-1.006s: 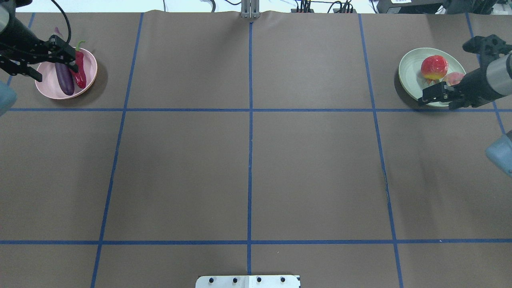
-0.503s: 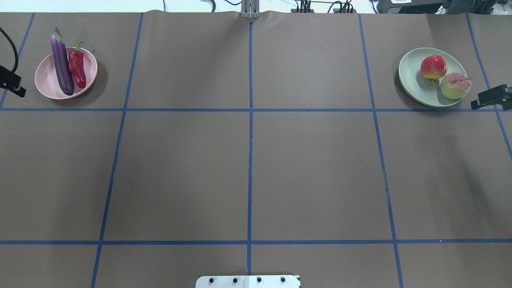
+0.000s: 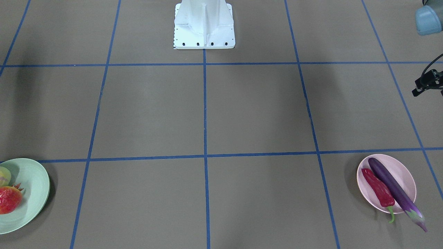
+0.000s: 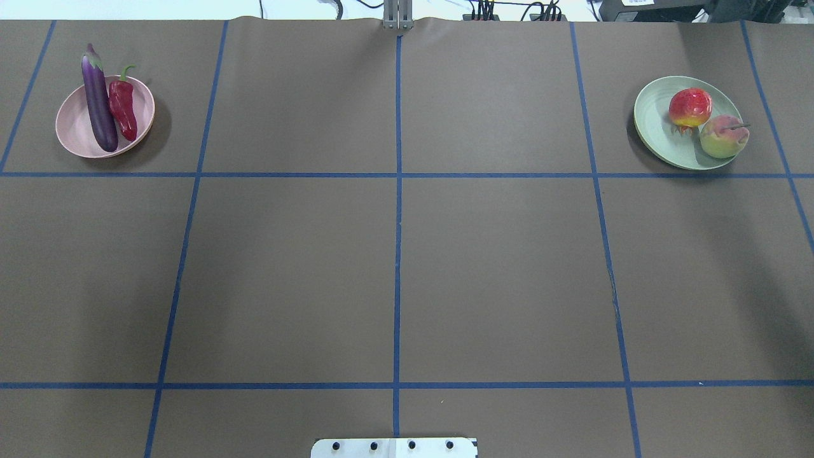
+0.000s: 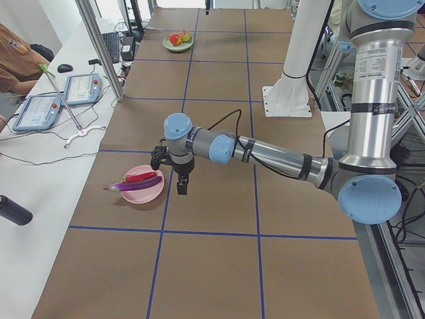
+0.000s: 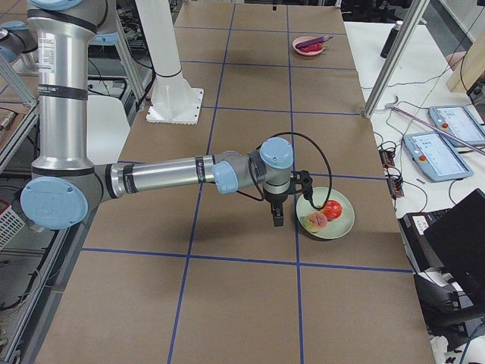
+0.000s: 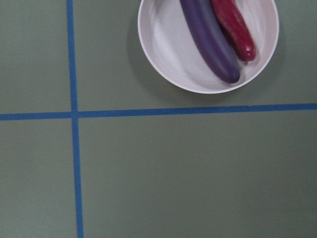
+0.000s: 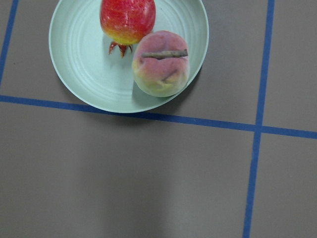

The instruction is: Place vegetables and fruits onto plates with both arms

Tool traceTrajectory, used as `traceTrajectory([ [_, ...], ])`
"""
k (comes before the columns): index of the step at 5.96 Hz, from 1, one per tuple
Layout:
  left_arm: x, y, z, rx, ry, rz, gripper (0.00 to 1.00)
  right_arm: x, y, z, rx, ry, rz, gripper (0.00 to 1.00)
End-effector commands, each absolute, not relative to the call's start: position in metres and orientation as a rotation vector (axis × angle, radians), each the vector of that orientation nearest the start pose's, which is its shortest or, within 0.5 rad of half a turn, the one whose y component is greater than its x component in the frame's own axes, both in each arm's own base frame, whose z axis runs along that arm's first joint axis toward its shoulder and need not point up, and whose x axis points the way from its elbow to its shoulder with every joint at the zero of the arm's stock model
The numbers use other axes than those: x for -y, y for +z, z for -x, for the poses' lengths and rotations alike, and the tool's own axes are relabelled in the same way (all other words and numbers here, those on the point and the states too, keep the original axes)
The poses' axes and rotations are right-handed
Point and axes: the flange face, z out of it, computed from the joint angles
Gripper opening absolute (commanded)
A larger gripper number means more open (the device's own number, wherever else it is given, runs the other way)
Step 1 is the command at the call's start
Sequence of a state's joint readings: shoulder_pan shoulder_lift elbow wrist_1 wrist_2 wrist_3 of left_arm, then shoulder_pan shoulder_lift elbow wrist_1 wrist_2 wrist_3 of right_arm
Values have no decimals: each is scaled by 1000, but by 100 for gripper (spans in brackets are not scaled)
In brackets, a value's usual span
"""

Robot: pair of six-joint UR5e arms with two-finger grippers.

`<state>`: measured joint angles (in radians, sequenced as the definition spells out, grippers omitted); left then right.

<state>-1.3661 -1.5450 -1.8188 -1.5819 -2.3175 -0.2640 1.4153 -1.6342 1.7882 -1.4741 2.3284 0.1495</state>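
Glossy purple eggplant (image 4: 98,102) and wrinkled red chili (image 4: 122,111) are paired as vegetables on the round pink plate (image 4: 75,127) at ten o'clock on the counter. How far the left end effector (image 5: 179,186) and the right end effector (image 6: 278,216) are open cannot be told.

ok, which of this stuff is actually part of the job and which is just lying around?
Job:
- eggplant and chili, on the pink plate
- peach and red-orange fruit, on the green plate
- left arm, right arm

Lying about:
- white base block
- side bench: tablets, keyboard, mouse
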Motion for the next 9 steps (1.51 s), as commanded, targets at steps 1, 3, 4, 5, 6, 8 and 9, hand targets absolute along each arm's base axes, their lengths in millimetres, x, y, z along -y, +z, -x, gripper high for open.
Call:
traceTrajectory([
  [1,477,581,3,-762,-34,-10,100,469,594,-17,761,-167,-63,100],
  [3,470,609,34,-815,-29,-4,100,448,608,-29,759,-164,-50,100],
  [4,462,612,36,-808,-34,0,100,446,609,-30,763,-158,-49,100],
  [5,460,614,36,-802,-36,3,100,443,612,-31,798,-149,-42,100],
  [6,453,620,37,-801,-41,14,100,441,615,-32,797,-145,-40,100],
  [8,455,620,38,-779,-39,9,100,440,618,-33,783,-142,-35,100],
  [9,454,621,39,-779,-39,5,100,435,622,-33,789,-139,-23,100],
])
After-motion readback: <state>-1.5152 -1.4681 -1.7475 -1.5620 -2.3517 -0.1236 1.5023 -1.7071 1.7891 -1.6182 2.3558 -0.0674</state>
